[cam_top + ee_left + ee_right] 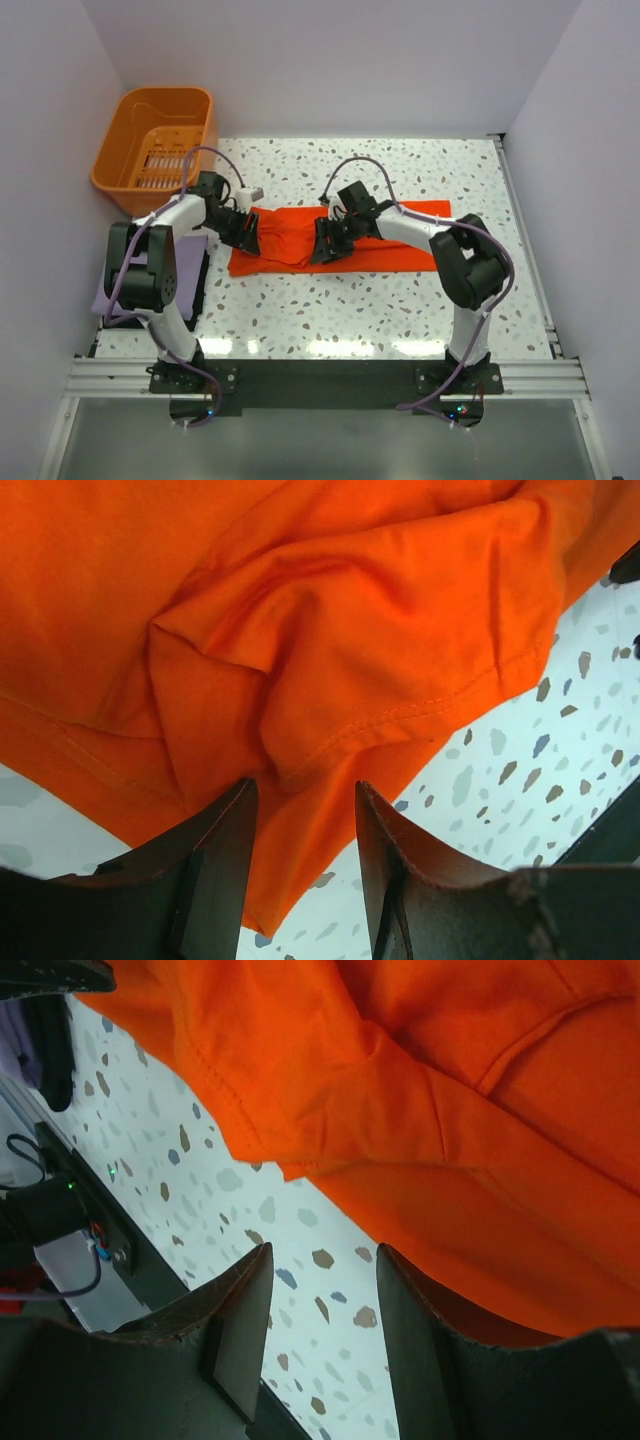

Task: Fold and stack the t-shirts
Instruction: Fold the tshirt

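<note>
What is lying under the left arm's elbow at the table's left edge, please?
A pale lavender t-shirt lies there, a broad part of it showing. The left arm covers most of it, so how it is folded cannot be seen.

Orange-red t-shirt (285, 240), lavender t-shirt (102, 303), speckled white table (400, 310), orange basket (200, 125)

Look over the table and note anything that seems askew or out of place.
The orange-red t-shirt is not flat: its left half is bunched into rumpled folds, with a loose corner sticking out. Nothing looks spilled or damaged.
</note>
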`<state>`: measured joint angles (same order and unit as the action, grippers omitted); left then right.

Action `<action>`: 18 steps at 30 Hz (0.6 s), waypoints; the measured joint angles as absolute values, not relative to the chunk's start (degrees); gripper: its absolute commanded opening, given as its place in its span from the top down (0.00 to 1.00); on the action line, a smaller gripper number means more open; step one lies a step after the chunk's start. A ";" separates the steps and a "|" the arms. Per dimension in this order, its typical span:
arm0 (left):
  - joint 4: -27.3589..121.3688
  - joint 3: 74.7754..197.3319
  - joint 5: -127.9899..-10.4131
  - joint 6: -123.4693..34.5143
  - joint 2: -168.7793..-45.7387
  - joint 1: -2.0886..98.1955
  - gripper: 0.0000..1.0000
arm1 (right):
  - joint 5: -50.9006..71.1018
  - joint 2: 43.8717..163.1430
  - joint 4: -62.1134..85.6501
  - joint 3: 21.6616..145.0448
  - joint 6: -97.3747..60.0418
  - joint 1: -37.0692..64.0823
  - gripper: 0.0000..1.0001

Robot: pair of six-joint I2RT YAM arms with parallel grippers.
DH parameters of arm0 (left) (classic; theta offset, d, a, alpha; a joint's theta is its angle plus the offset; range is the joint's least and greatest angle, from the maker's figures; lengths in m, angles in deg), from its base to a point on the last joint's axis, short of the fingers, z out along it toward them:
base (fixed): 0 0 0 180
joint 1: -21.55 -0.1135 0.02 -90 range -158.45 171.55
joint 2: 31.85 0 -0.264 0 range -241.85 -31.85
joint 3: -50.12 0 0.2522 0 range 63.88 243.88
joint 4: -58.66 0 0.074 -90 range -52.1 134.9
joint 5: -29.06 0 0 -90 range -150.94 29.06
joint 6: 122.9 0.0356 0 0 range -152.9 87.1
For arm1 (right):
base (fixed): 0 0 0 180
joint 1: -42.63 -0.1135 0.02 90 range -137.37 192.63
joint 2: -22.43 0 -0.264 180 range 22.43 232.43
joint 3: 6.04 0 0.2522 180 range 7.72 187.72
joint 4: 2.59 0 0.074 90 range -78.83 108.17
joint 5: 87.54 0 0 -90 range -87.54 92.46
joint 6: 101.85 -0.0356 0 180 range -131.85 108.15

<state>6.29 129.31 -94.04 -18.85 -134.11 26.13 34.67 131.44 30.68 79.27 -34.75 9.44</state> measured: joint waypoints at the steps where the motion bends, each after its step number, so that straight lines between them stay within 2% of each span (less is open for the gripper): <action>1: 6.64 129.31 -93.61 -19.01 -134.29 26.13 0.51 | 34.56 132.77 30.11 79.77 -36.10 8.94 0.50; 14: 8.00 129.25 -92.36 -20.38 -135.18 26.15 0.51 | 35.45 139.57 26.11 84.95 -45.11 6.56 0.51; 18: 7.97 129.25 -92.38 -20.41 -135.36 26.22 0.54 | 36.48 141.40 25.28 85.67 -46.70 6.41 0.56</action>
<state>7.97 129.25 -92.38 -20.41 -135.36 26.22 36.48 141.40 25.28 85.67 -46.70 6.41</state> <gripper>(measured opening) 0.479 0.473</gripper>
